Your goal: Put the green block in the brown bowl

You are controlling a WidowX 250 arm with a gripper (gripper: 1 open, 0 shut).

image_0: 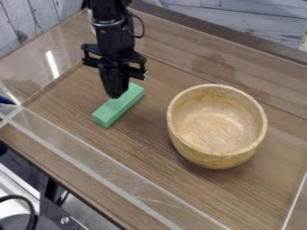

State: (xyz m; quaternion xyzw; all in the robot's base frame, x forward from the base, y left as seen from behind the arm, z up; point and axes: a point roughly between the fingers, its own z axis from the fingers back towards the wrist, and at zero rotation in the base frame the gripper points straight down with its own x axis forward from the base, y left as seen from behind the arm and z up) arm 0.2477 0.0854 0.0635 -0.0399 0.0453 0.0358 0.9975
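Wood table, seemingly plank wall.

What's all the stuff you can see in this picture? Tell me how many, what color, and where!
Green block: one, bright green, lying on the table below the gripper
Bowl: one, light tan-brown wood, on the table to the right of the block in the picture
Table: one, brown wood, under the block and bowl
Cables: some, black, bottom left corner of the picture
Blue thing: one, blue, at the left edge, too cut off to name
Boards: several, grayish wood, behind the table at the top
Gripper: one, black, shut, just above the block
Robot arm: one, black, coming from the top of the picture
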